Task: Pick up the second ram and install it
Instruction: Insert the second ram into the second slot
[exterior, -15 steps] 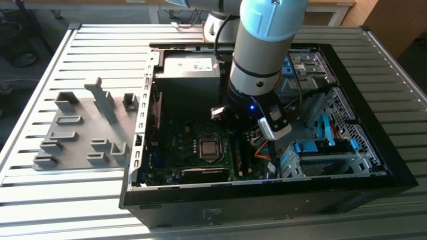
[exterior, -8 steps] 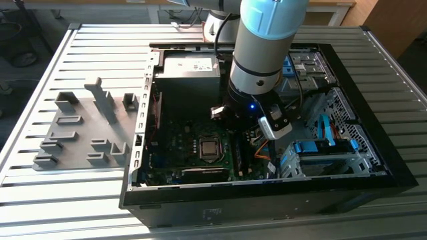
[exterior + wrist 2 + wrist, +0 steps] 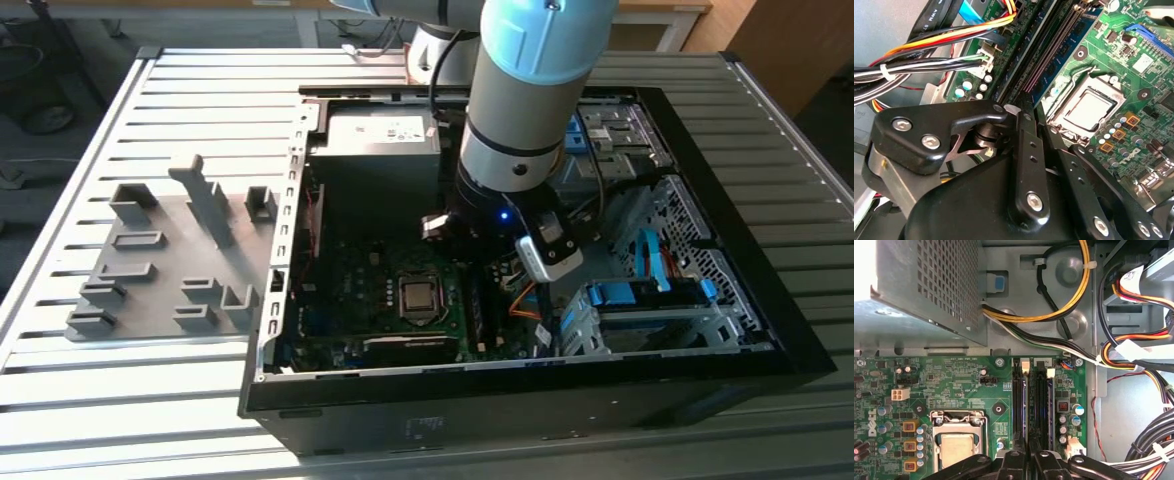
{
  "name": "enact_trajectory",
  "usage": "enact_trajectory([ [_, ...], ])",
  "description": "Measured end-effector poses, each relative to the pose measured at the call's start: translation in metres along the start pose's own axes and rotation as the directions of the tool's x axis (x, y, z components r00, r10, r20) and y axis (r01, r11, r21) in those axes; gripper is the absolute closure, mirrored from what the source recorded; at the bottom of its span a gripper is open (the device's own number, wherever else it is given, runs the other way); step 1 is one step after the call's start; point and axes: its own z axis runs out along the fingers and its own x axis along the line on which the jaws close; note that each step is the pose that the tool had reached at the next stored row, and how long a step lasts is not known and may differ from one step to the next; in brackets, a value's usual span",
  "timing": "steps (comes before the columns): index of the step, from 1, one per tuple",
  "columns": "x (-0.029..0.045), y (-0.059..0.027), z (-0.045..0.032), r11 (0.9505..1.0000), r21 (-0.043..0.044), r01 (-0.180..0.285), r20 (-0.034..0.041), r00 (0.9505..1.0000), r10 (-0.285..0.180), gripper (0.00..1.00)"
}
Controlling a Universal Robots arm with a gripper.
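Observation:
My gripper [image 3: 1029,456] is low inside the PC case [image 3: 534,378], right over the long black memory slots [image 3: 1043,405] at the motherboard's edge. Its two black fingers [image 3: 1026,150] stand close together, shut on the second ram [image 3: 1025,400]. The ram shows only as a thin bluish edge running along the slot with the white latch [image 3: 1024,362]. In the second wrist view the gripper [image 3: 1035,120] lines up with the slots [image 3: 1064,40]. In the exterior view the arm's wrist [image 3: 507,215] hides the fingers.
The CPU socket [image 3: 956,440] lies beside the slots. A perforated metal power supply box [image 3: 929,285] and bundles of coloured cables [image 3: 1134,355] crowd the other sides. A grey holder plate [image 3: 167,270] with blocks sits at the exterior view's left, outside the case. Drive cage [image 3: 654,310] at the right.

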Motion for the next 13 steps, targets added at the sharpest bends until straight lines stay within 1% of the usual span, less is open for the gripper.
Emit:
enact_trajectory([
  [5, -0.0002, -0.0004, 0.0004, 1.0, -0.0005, -0.001, 0.0, 1.0, 0.001, 0.86],
  [13, -0.0004, -0.0007, -0.0027, 1.0, -0.0008, -0.002, 0.0001, 1.0, 0.002, 0.86],
])
